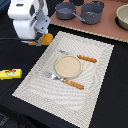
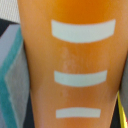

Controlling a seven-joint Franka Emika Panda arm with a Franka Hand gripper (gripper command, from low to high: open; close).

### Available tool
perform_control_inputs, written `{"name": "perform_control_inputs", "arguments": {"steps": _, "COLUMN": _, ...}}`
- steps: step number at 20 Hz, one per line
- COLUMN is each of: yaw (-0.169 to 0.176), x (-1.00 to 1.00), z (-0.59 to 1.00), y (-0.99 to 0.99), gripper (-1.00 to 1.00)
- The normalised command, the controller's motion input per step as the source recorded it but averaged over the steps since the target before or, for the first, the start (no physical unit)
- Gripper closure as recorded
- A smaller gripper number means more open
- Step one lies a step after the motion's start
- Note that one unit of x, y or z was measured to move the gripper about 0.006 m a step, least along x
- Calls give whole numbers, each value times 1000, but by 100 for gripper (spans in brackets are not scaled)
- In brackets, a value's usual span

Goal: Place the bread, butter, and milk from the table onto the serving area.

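The bread [image 1: 46, 38] is a golden-orange loaf held above the far corner of the serving area's striped placemat [image 1: 92, 85], at the exterior view's left. My gripper [image 1: 39, 40] holds the loaf above the table, which fills the wrist view [image 2: 70, 60] with its pale score marks. The butter [image 1: 11, 73], a flat yellow packet with a red label, lies on the black table left of the mat. The plate [image 1: 68, 66], fork [image 1: 65, 81] and knife [image 1: 82, 58] sit on the mat. The milk is not clearly in view.
A pinkish-brown board [image 1: 107, 29] at the back holds two dark pots [image 1: 65, 10] [image 1: 92, 13] and a pale bowl [image 1: 123, 17]. A grey and teal surface [image 2: 12, 80] shows beside the loaf in the wrist view.
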Motion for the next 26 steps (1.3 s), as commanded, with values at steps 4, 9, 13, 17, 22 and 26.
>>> {"name": "perform_control_inputs", "arguments": {"steps": 4, "yaw": -29, "x": 946, "z": 231, "y": -71, "gripper": 100}}
{"name": "perform_control_inputs", "arguments": {"steps": 9, "yaw": -83, "x": 866, "z": 89, "y": -151, "gripper": 100}}
{"name": "perform_control_inputs", "arguments": {"steps": 13, "yaw": -73, "x": 917, "z": 64, "y": -100, "gripper": 100}}
{"name": "perform_control_inputs", "arguments": {"steps": 17, "yaw": -61, "x": 957, "z": 87, "y": -54, "gripper": 100}}
{"name": "perform_control_inputs", "arguments": {"steps": 22, "yaw": -23, "x": 1000, "z": 83, "y": -1, "gripper": 100}}
{"name": "perform_control_inputs", "arguments": {"steps": 26, "yaw": -21, "x": 1000, "z": 0, "y": -4, "gripper": 100}}
